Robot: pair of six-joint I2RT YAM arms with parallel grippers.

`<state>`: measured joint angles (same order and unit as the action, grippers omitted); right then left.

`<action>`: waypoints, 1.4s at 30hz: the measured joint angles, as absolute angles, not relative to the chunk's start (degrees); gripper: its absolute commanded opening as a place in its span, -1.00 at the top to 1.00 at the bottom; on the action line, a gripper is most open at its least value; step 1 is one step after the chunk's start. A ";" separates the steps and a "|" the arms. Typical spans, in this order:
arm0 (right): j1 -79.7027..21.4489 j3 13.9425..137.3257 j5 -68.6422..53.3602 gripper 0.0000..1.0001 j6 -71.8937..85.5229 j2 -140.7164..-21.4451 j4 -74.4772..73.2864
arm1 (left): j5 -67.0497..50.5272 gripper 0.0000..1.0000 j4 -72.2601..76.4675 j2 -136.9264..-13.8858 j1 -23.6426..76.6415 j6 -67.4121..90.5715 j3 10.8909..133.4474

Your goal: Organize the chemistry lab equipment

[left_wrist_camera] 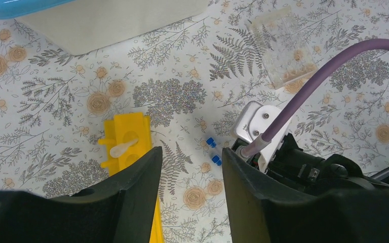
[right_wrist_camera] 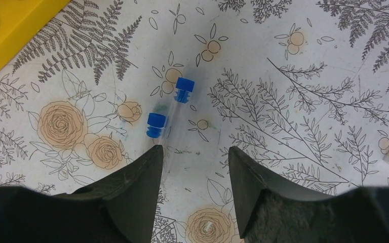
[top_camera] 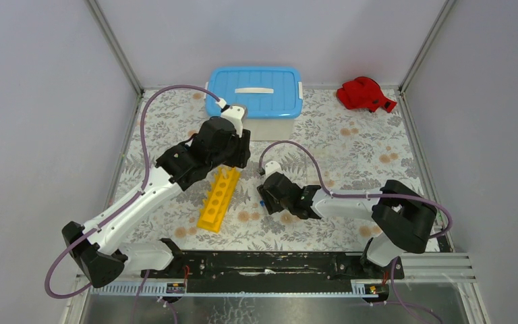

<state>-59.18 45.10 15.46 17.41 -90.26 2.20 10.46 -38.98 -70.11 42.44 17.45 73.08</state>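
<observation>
The long yellow test-tube rack [top_camera: 219,197] lies on the floral table between the arms; one end shows in the left wrist view [left_wrist_camera: 126,139] with a small pale piece lying on it. Two clear blue-capped tubes [right_wrist_camera: 157,125] [right_wrist_camera: 184,90] lie side by side on the table just ahead of my right gripper [right_wrist_camera: 193,152], which is open and low over them. They also show in the left wrist view [left_wrist_camera: 213,150]. My left gripper [left_wrist_camera: 190,167] is open and empty above the rack's far end. No black wire ring stand is in view.
A white tub with a blue lid [top_camera: 254,94] stands at the back centre. A red cloth [top_camera: 365,94] lies at the back right. A clear plastic block [left_wrist_camera: 283,48] lies beyond the right arm. Walls enclose the table.
</observation>
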 measured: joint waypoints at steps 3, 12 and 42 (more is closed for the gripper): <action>-59.31 45.10 15.44 -0.12 17.50 -90.87 2.22 | 10.50 -0.09 -38.96 -70.08 42.44 17.45 73.08; -59.44 45.04 15.42 -0.10 17.89 -91.26 2.61 | 10.55 -0.09 -38.33 -70.08 42.44 17.45 72.71; -60.01 44.84 15.40 0.56 18.31 -94.24 3.81 | 11.14 -0.13 -38.13 -70.08 42.44 17.43 71.83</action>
